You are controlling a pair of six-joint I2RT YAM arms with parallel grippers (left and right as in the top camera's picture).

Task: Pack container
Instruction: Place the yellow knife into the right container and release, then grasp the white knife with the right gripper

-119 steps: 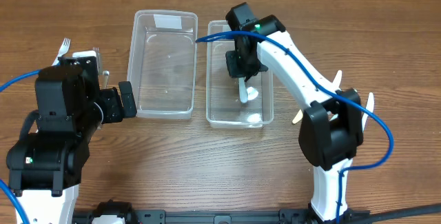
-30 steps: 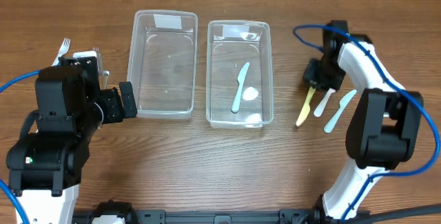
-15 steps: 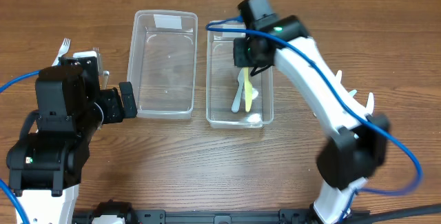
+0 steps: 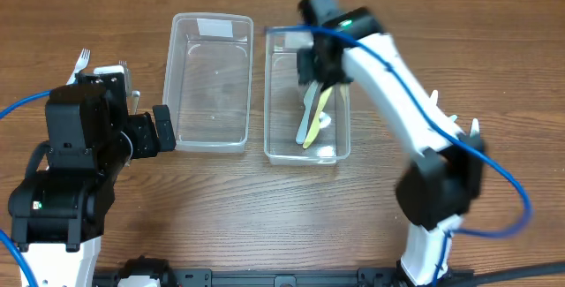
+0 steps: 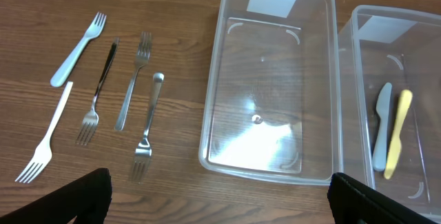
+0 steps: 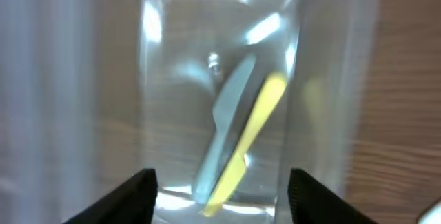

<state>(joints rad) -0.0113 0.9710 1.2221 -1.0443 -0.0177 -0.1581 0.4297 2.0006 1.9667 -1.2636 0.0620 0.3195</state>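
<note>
Two clear plastic containers stand side by side. The left container point(image 4: 210, 81) point(image 5: 269, 79) holds nothing. In the right container point(image 4: 267, 93) point(image 5: 427, 52) point(image 6: 155, 79) a yellow knife point(image 4: 316, 117) point(image 5: 397, 131) point(image 6: 253, 131) lies beside a light blue knife point(image 4: 305, 119) point(image 5: 381, 127) point(image 6: 224, 117). My right gripper point(image 4: 322, 62) point(image 6: 222, 196) hovers over that container, open, with nothing between its fingers. My left gripper point(image 4: 157, 130) point(image 5: 220, 200) is wide open and holds nothing, just off the near left edge of the left container.
Several forks, metal and plastic, lie on the wood left of the left container point(image 5: 103, 93); one white fork point(image 4: 82, 58) peeks out behind the left arm. Pale utensils point(image 4: 474, 129) lie on the table at the right, partly hidden by the right arm.
The right arm carried the yellow knife from the right side of the table to the right container, then opened. The knife now lies beside the blue one. The left arm stayed still.
</note>
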